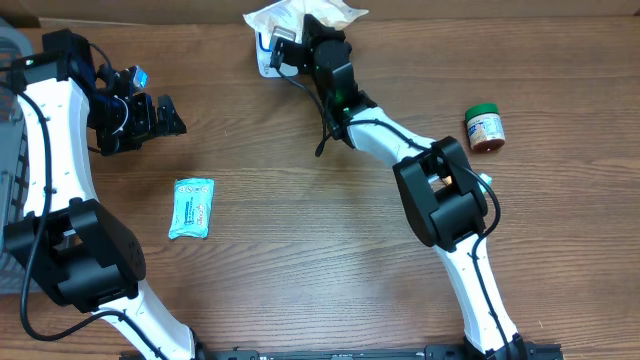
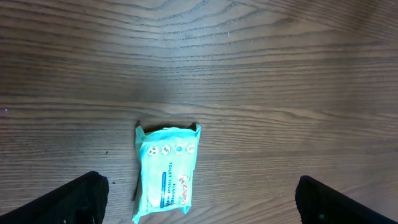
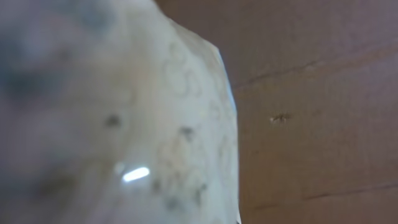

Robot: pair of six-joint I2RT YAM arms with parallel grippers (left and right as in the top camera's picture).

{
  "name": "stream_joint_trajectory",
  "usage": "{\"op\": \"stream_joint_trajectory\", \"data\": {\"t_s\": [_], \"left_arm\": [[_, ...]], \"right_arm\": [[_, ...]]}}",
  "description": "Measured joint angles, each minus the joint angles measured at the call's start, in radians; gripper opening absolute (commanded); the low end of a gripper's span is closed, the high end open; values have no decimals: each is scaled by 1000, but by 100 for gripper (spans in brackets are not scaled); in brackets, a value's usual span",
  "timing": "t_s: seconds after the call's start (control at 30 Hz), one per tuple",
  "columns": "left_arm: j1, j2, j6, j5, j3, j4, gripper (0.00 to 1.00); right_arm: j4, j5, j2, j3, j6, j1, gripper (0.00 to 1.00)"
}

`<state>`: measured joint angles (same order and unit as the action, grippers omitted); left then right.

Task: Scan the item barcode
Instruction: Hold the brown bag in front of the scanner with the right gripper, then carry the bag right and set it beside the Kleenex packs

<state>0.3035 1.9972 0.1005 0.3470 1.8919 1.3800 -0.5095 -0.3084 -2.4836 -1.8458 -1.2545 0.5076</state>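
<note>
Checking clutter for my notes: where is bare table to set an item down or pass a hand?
Bare: the wide patch between the tissue pack and right arm; also below the jar. Crowded: top centre, where the right gripper is at the bag.

The brown wooden table (image 1: 330,250) carries a flat teal tissue packet (image 1: 191,208), a small green-lidded jar (image 1: 485,128), and a crinkled white plastic bag (image 1: 290,15) at its far edge.

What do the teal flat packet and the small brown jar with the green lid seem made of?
Teal flat packet: probably thin plastic film, slight sheen, with sealed ends and soft wrinkles. Small brown jar with green lid: plastic or glass, too small to tell.
</note>
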Motion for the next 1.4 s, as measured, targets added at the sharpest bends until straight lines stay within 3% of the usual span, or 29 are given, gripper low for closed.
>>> {"op": "stream_joint_trajectory", "data": {"t_s": [0.27, 0.73, 1.1, 1.4], "left_arm": [[0, 0, 0, 0, 0, 0, 100], [0, 0, 0, 0, 0, 0, 100], [0, 0, 0, 0, 0, 0, 100], [0, 0, 0, 0, 0, 0, 100]], "right_arm": [[130, -55, -2, -1, -30, 2, 7], [0, -110, -22, -1, -24, 10, 5], [-26, -190, -21, -1, 103, 72, 4], [232, -300, 139, 0, 306, 145, 4]]}}
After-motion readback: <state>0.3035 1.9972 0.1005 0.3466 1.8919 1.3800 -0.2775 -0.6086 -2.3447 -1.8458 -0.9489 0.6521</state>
